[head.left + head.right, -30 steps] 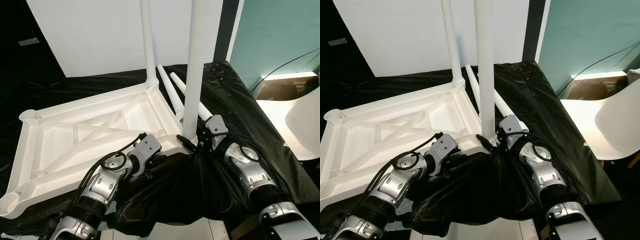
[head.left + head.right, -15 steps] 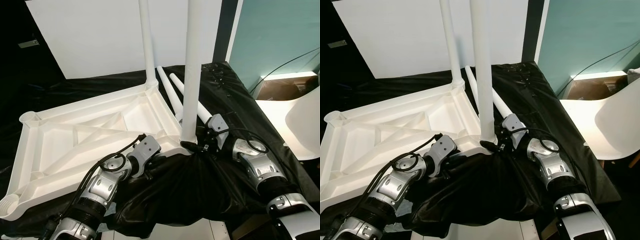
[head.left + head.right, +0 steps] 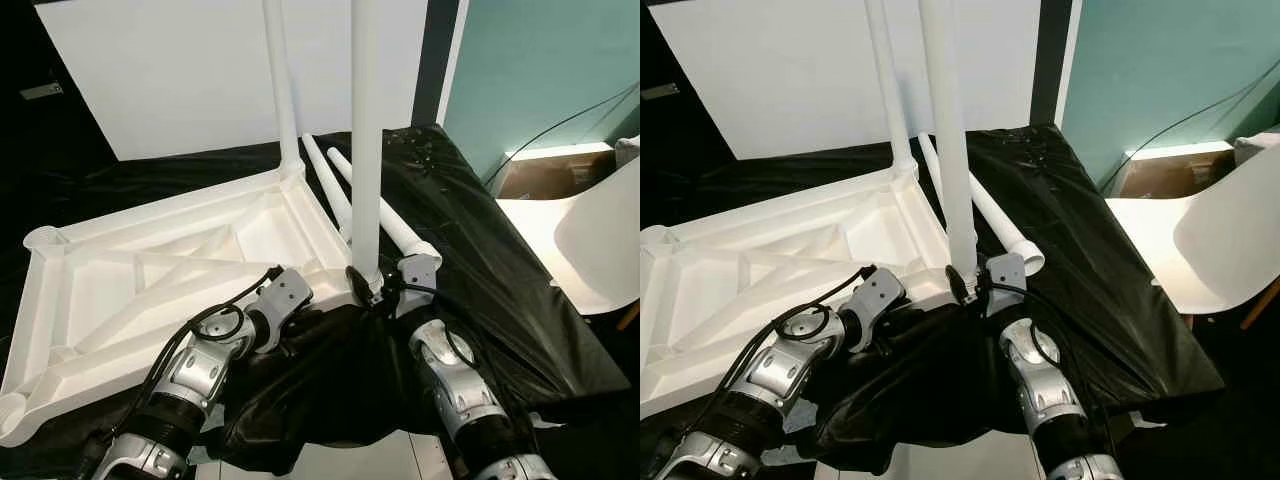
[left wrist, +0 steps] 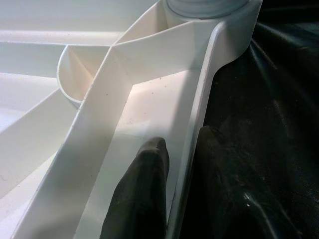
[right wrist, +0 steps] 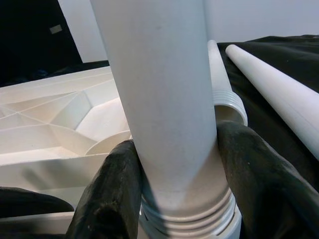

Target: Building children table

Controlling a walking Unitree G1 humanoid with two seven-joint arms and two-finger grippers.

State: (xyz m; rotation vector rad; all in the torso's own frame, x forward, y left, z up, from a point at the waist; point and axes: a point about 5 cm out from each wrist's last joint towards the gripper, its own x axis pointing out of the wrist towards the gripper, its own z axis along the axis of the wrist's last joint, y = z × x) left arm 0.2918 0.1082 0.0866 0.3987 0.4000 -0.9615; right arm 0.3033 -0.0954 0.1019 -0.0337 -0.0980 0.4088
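The white tabletop lies upside down on black sheeting, filling the left and centre of the left eye frame, ribbed underside up. One leg already stands in the far corner socket near top centre, and a second leg stands upright in the near corner socket at frame centre. The right gripper is closed around the base of this second leg — in the right wrist view its two black fingers press either side of the shaft just above the threaded collar. The left gripper pinches the tabletop's edge wall beside that corner, one finger inside the rim and the other outside on the sheeting side. Two loose legs lie on the sheeting just behind the corner, reaching toward the upper middle. The step in hand looks like seating the second leg (probably screwing it home, given the threads); next would be to let go once it is tight, then fetch a loose leg for one of the two open sockets at the left — keeping the top braced.
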